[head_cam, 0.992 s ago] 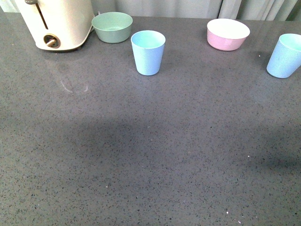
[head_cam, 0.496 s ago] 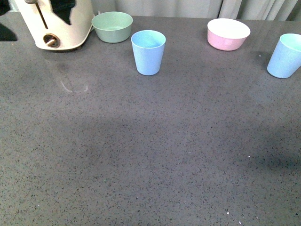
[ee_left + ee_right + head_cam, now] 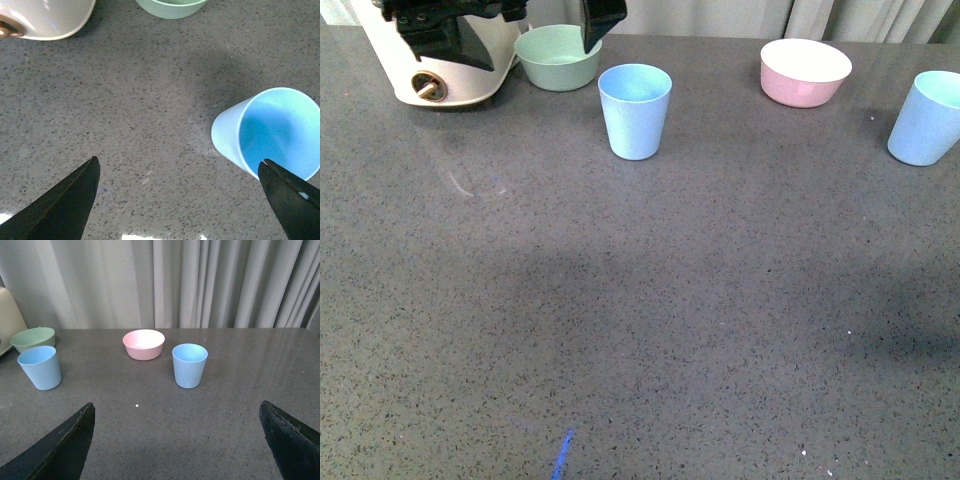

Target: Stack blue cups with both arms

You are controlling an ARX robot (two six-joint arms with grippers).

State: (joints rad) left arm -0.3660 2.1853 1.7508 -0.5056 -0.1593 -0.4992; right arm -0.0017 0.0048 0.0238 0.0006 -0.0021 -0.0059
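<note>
One blue cup [image 3: 635, 110] stands upright at the middle back of the grey counter. The second blue cup [image 3: 926, 118] stands at the far right edge. My left gripper [image 3: 535, 52] is open and hangs at the top of the front view, over the green bowl and just left of the middle cup. In the left wrist view this gripper [image 3: 178, 162] is open over bare counter, with the cup [image 3: 272, 132] beside one fingertip. My right gripper [image 3: 176, 407] is open and empty, looking across at both cups [image 3: 190, 365] [image 3: 41, 367]. It does not show in the front view.
A cream appliance [image 3: 440, 60] stands at the back left. The low green bowl [image 3: 558, 62] sits beside it and the pink bowl [image 3: 805, 72] at the back right. Grey curtains hang behind the counter [image 3: 640, 300].
My left gripper has come into the front view from the upper left and moved right, to above the green bowl next to the middle cup. The cups and bowls have not moved.
</note>
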